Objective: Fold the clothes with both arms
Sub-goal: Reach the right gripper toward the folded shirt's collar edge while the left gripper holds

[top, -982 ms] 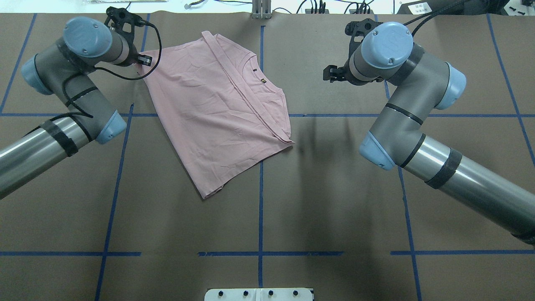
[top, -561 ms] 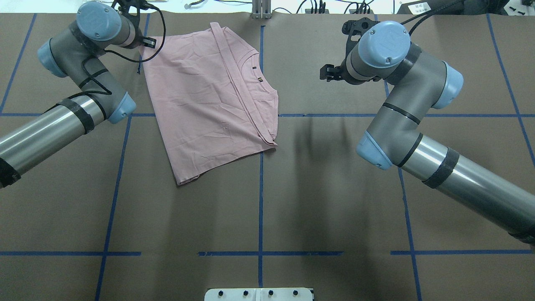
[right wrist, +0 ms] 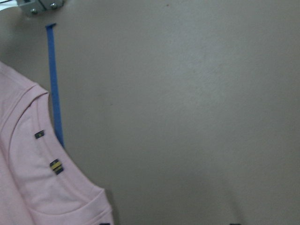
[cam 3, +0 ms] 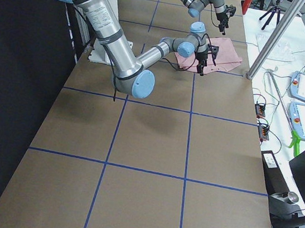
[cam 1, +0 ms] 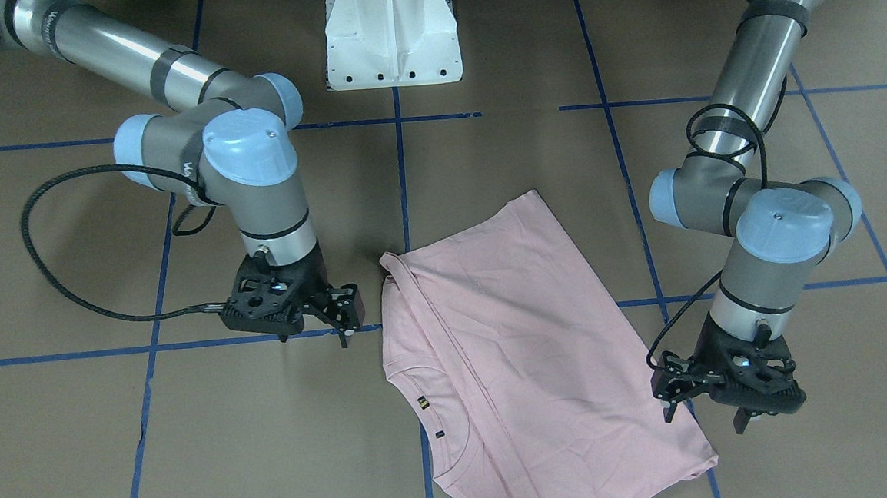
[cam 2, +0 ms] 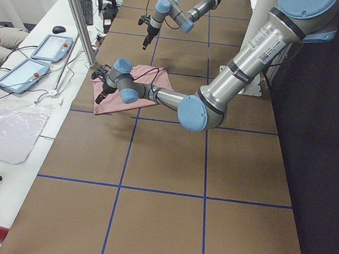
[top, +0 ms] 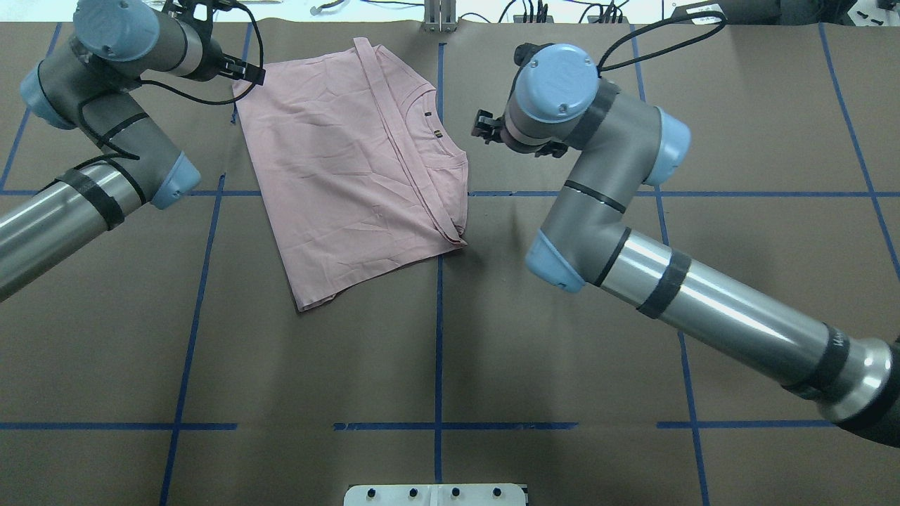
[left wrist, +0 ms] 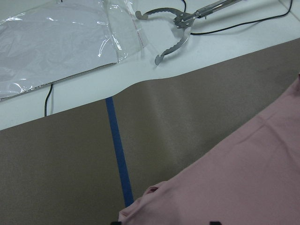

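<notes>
Folded pink T-shirt (top: 337, 161) lies flat on the brown table (top: 562, 365)

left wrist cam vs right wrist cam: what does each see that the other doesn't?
Left wrist only: a clear plastic sheet and metal tongs lying beyond the brown table cover, plus a bunched corner of the pink T-shirt. Right wrist only: the ribbed collar with small tags, and a metal bracket. Both: the pink T-shirt, a blue tape line, the brown table cover.
</notes>
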You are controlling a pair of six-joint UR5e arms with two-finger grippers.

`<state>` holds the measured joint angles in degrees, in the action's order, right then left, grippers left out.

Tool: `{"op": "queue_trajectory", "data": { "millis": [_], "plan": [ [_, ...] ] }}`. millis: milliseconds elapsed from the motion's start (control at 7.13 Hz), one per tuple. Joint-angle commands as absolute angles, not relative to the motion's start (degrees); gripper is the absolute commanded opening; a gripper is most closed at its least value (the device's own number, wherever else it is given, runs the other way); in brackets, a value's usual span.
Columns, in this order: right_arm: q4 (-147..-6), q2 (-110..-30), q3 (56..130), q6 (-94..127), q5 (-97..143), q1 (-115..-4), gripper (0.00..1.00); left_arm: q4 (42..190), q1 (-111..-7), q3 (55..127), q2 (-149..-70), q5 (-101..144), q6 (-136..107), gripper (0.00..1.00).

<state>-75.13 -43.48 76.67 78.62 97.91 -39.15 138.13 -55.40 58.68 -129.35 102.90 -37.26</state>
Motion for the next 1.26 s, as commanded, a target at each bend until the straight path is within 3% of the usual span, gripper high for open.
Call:
{"op": "queue_trajectory", "data": {
  "millis": [0,701,982,1122],
  "plan": [
    [-75.5,-37.5,69.3,80.9,97.8,-35.3,0.76,138.3,-55.4,60.0,-128.5,103.2,-37.7,1.0],
    [-77.7,-37.3,67.8,79.8,94.7,-30.9,0.51,138.4,-55.2,60.1,-128.4,103.2,-38.0,1.0],
    [-78.4,-37.3,67.8,78.9,94.7,-30.7,0.47,138.4,-55.2,60.1,-128.4,103.2,-38.0,1.0],
    [-78.4,-37.3,67.8,78.9,94.6,-30.4,0.36,138.4,-55.2,60.1,-128.4,103.2,-38.0,1.0]
  ]
}}
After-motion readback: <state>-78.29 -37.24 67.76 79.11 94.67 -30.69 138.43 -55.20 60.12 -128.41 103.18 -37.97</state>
